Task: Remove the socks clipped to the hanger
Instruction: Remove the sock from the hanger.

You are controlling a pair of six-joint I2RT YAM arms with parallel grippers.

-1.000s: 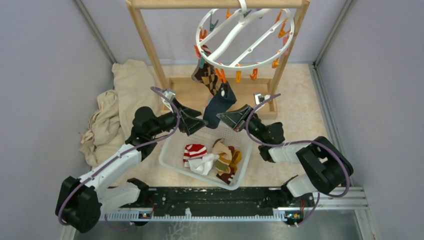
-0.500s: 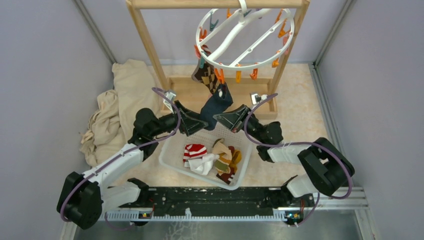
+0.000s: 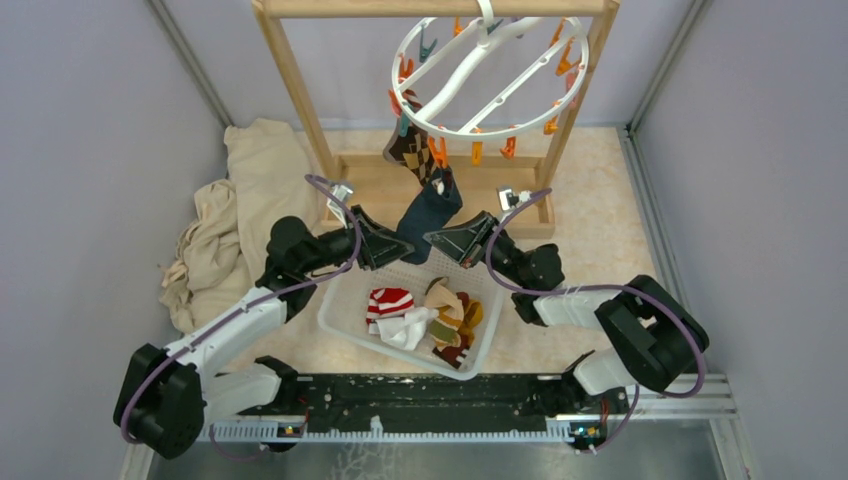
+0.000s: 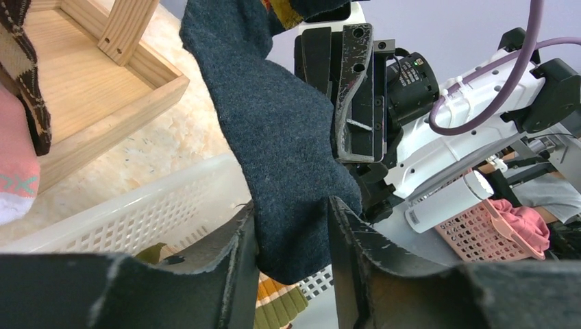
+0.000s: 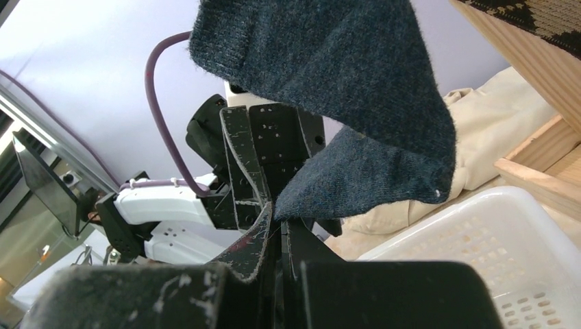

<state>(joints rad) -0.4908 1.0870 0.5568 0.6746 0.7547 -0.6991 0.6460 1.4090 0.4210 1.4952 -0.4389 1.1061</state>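
L gripper (image 4: 291, 240) fingers part-open w/ navy sock (image 4: 281, 151) between, R gripper (image 5: 277, 229) clenched on same sock

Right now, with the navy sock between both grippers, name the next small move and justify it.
Probably close the left gripper on the navy sock, then pull down: its fingers straddle the toe with gaps, the right gripper already pinches an edge, and an orange clip still holds the cuff.

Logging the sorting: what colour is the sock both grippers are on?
Dark navy sock, plain, clearest in the left wrist view.
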